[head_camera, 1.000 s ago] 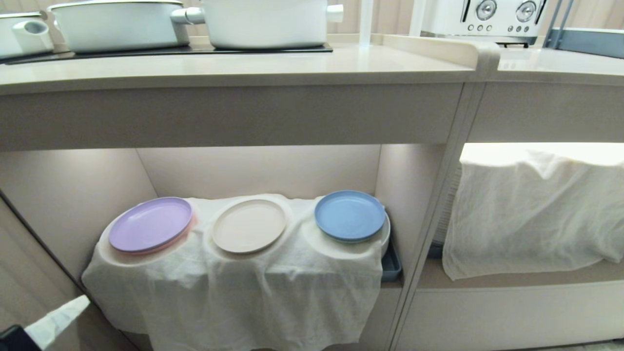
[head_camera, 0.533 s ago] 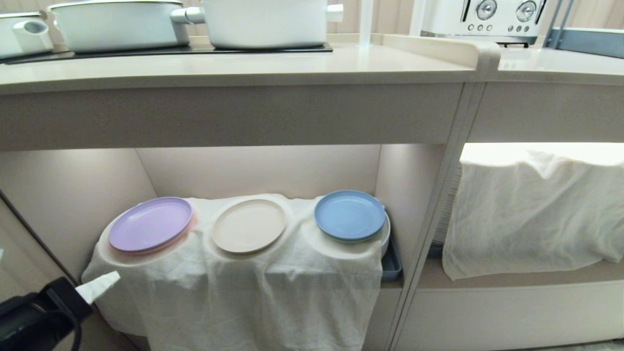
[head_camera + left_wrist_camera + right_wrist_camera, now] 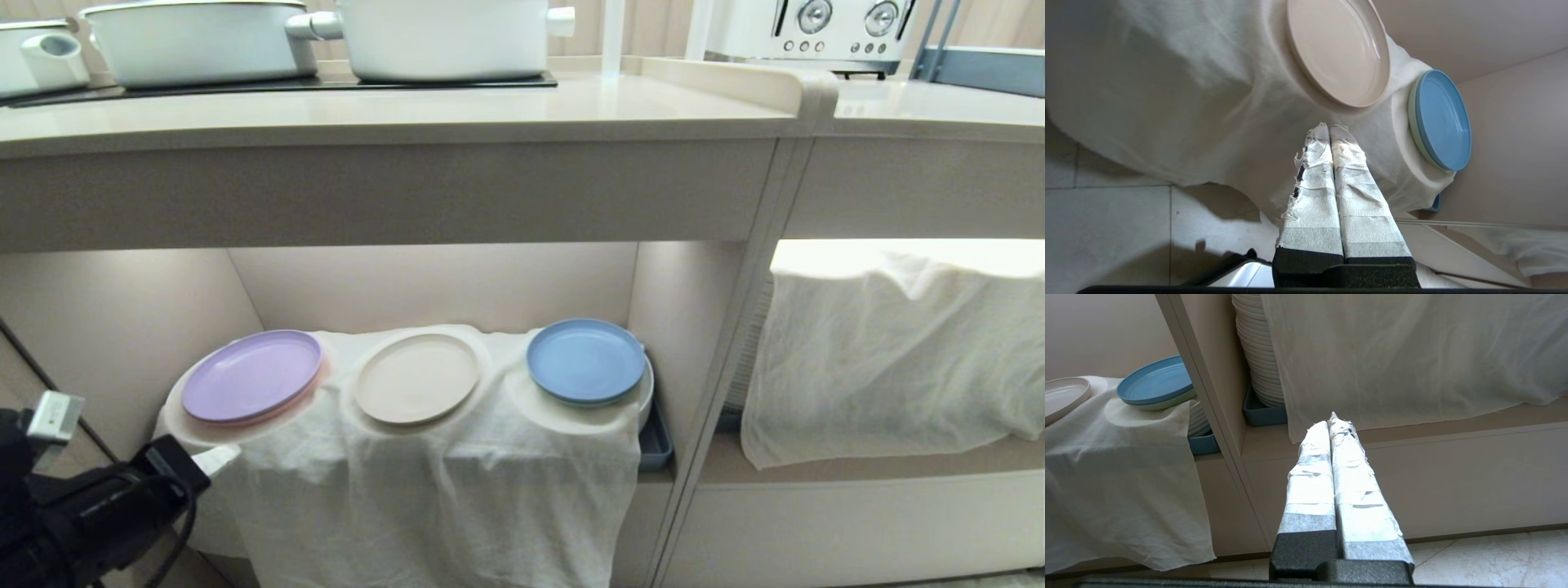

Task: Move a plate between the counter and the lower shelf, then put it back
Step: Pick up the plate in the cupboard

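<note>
Desk (image 3: 490, 106): long beige top; black cooktop panel (image 3: 286, 82) carries three white pots (image 3: 196, 37).

Lower shelf (image 3: 433, 286) beneath: wrinkled white cloth (image 3: 424, 490) draped over three humps. On the cloth sit a lilac plate (image 3: 251, 376), cream plate (image 3: 417, 378) in the middle, blue plate (image 3: 585, 360). None touch.

Black left arm (image 3: 90, 514) with a looping black cable and small grey tag, left claw (image 3: 1329, 130) and right claw (image 3: 1332, 421) fingers wrapped in frayed white tape, black textured bases
</note>
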Motion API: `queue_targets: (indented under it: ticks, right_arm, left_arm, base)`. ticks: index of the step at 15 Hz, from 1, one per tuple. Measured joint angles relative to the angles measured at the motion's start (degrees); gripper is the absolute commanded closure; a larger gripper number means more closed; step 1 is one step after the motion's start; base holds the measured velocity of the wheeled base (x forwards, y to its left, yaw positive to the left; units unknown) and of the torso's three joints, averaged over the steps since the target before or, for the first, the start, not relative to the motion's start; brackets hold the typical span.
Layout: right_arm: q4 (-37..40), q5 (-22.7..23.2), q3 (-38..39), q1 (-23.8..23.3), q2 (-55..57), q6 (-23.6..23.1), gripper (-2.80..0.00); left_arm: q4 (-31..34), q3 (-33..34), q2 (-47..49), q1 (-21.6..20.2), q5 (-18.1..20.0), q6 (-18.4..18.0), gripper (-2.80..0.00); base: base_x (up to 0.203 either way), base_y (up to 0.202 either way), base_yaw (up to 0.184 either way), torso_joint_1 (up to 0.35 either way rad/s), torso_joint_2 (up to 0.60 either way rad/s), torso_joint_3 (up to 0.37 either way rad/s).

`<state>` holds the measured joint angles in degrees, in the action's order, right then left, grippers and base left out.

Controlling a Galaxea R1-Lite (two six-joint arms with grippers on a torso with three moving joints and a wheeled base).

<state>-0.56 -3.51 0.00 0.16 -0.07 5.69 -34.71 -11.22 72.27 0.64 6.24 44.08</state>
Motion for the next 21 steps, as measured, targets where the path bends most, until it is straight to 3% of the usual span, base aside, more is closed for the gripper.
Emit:
queue_targets:
  ticks: [6, 13, 21]
  right_arm:
    - [0.01, 0.03, 0.00, 0.00, 0.00, -0.02, 0.00]
    - [-0.01, 0.01, 0.00, 0.00, 0.00, 0.00, 0.00]
    - [-0.01, 0.04, -0.02, 0.01, 0.00, -0.01, 0.00]
  left_arm:
    - [-9.40, -0.09, 11.56, 1.76, 1.02, 0.05, 0.00]
    - [-13.60, -2.84, 19.41, 1.72, 4.58, 1.84, 0.00]
    - [-13.82, -7.24, 27.22, 0.66, 8.64, 1.81, 0.00]
  base:
    - [0.000, 0.000, 0.000, 0.000, 0.00, 0.000]
    - [0.000, 0.000, 0.000, 0.000, 0.00, 0.000]
    - [0.000, 0.000, 0.000, 0.000, 0.00, 0.000]
